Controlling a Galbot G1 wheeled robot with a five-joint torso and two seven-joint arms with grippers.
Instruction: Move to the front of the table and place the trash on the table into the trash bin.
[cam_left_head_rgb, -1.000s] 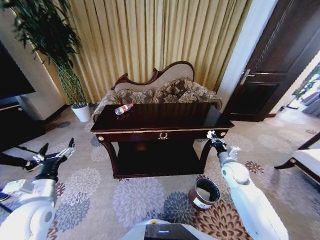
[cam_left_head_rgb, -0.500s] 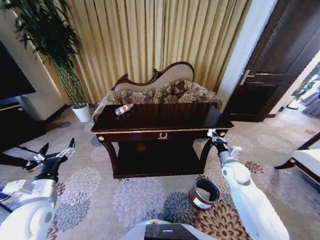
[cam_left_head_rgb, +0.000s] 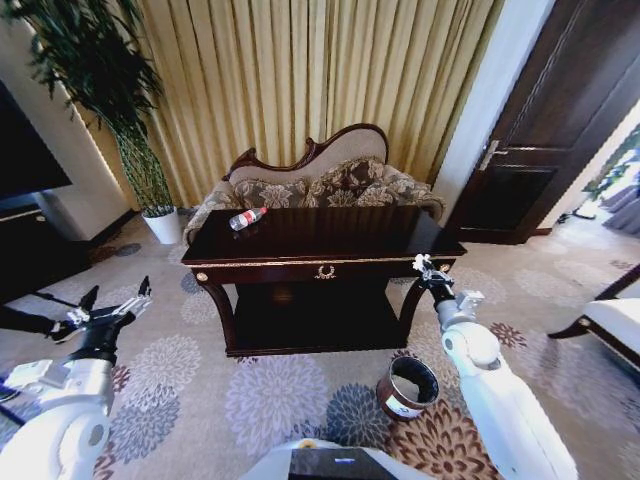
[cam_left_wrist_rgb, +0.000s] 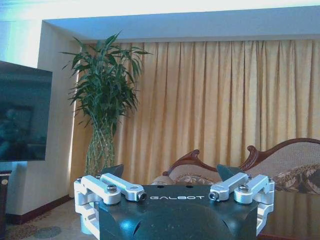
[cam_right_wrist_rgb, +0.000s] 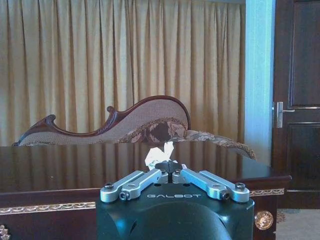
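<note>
Dark table (cam_left_head_rgb: 330, 235) stands center, in front of the sofa (cam_left_head_rgb: 315, 180); curtain (cam_left_head_rgb: 300, 80) behind, plant (cam_left_head_rgb: 110, 90) far left. Trash bin (cam_left_head_rgb: 407, 387) sits on the carpet near the table's right front leg. Right gripper (cam_left_head_rgb: 422, 267) is raised at the table's right front corner, fingers closed on white crumpled paper (cam_right_wrist_rgb: 159, 153). Left gripper (cam_left_head_rgb: 112, 300) hangs spread wide and empty, left of the table over the carpet. Bottle (cam_left_head_rgb: 247, 217) lies on its side at the table's far left corner.
</note>
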